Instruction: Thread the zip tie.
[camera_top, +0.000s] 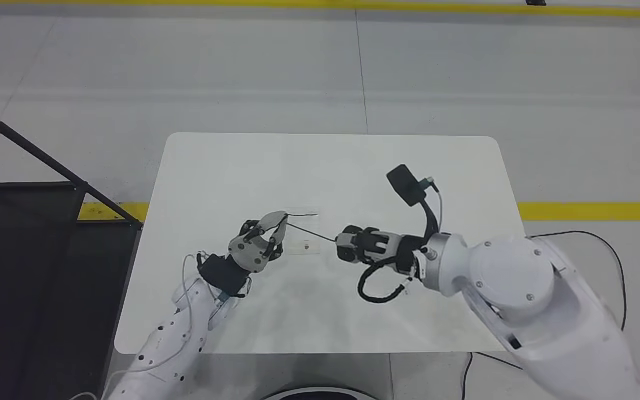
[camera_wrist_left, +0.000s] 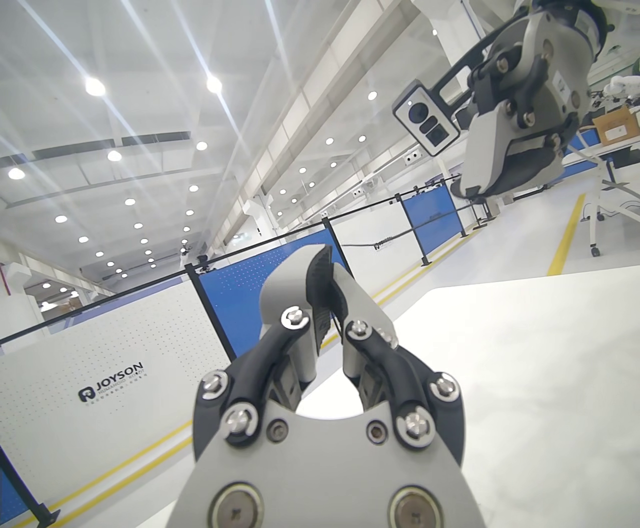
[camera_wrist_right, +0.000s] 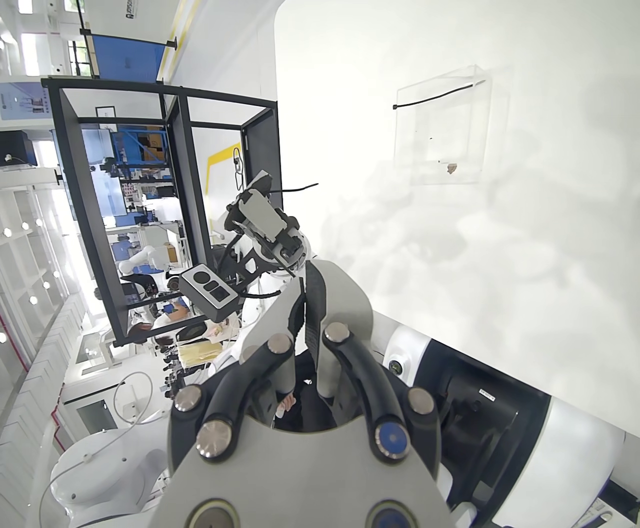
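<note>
Though faint overhead, tie (camera_wrist_right: 432, 97) across box (camera_wrist_right: 465, 142)

Both arms, left (camera_top: 185, 320) and right (camera_top: 520, 290), are glossy white shells with black joints. Jaws are grey metal on black linkage bars (camera_wrist_left: 260, 357) with silver screws, except one blue screw (camera_wrist_right: 392, 439). There's a looped black cable (camera_top: 375, 290) and a black camera box (camera_top: 405, 185) too.

A dark brand mark (camera_wrist_left: 112, 385) (logo plus wordmark) is showing on the white perforated partition panel (camera_wrist_left: 75, 340). Print on the pale wall poster (camera_wrist_right: 20, 102) is appearing too small to read.
</note>
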